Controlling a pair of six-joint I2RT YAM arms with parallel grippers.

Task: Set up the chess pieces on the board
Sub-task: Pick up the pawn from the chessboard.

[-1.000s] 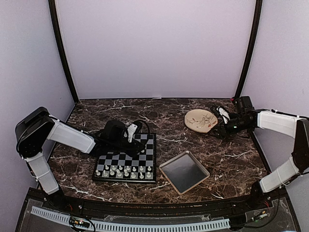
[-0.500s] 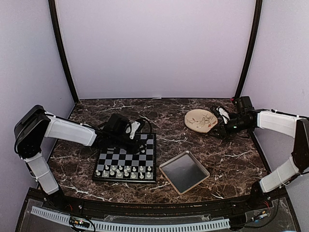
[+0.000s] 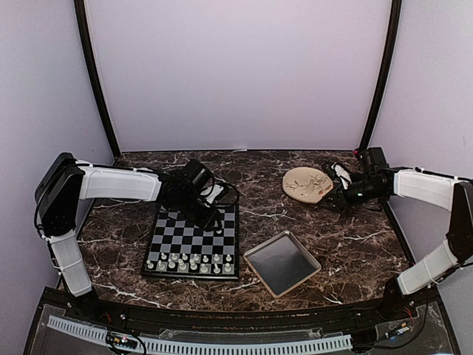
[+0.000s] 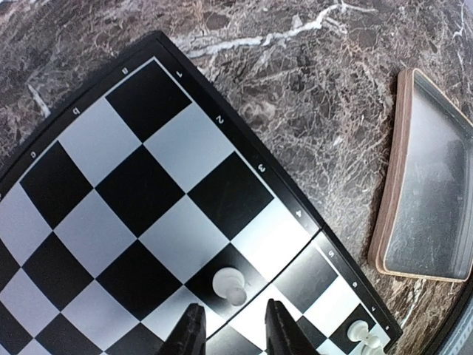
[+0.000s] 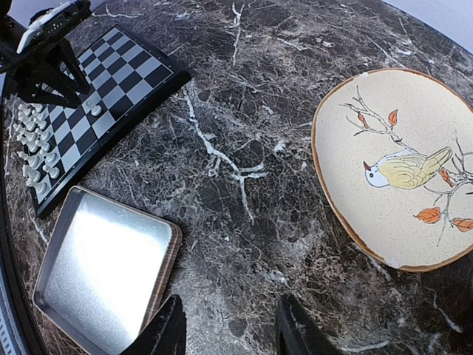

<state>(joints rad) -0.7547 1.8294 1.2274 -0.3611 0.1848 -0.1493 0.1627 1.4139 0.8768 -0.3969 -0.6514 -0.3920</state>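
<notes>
The board [image 3: 185, 238] lies at the front left, with two rows of white chess pieces [image 3: 191, 262] along its near edge. A single white pawn [image 4: 230, 285] stands free on a black square near the board's right side. My left gripper [image 4: 235, 334] hovers just behind that pawn, open, with nothing between its fingers. In the top view the left gripper [image 3: 212, 216] is over the board's far right part. Far off at the right, my right gripper [image 5: 230, 334] hangs open over bare marble, beside the plate.
A square metal tray [image 3: 281, 262] sits to the right of the board, close to its edge [image 4: 429, 192]. A round beige plate with a bird picture [image 5: 399, 163] lies at the back right. Another white piece [image 4: 362, 334] stands near the board's corner.
The left jaws have opened and left the pawn standing on the board. The left gripper has turned almost on the spot. The right arm has not moved.
</notes>
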